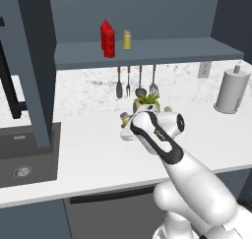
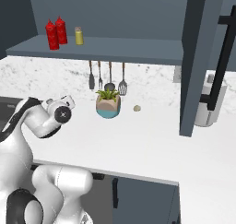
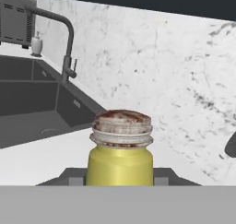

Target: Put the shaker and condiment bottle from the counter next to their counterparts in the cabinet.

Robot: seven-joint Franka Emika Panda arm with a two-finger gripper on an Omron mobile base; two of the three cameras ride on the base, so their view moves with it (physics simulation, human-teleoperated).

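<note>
An olive-yellow shaker [image 3: 120, 163] with a tan cap fills the middle of the hand view, and my gripper [image 3: 120, 175] is shut on its body, a dark fingertip [image 3: 73, 175] on each side. In the left base view the hand [image 1: 126, 124] hovers low over the white counter [image 1: 88, 154], with the shaker's cap [image 1: 124, 118] just showing; its base is hidden. On the slate-blue cabinet shelf [image 1: 172, 51] two red squeeze bottles [image 1: 107, 37] stand close together, with a second shaker [image 1: 127, 39] to their right. The right base view shows the bottles [image 2: 56, 32] and shelf shaker [image 2: 79, 36].
A dark sink [image 1: 24, 154] with a faucet [image 3: 65, 34] lies left of the hand. Behind the hand are a potted plant [image 2: 108, 103], hanging utensils [image 1: 135, 83] and a small round item [image 2: 137, 108]. A paper towel roll [image 1: 230, 90] stands right. An open cabinet door [image 1: 34, 66] hangs at left.
</note>
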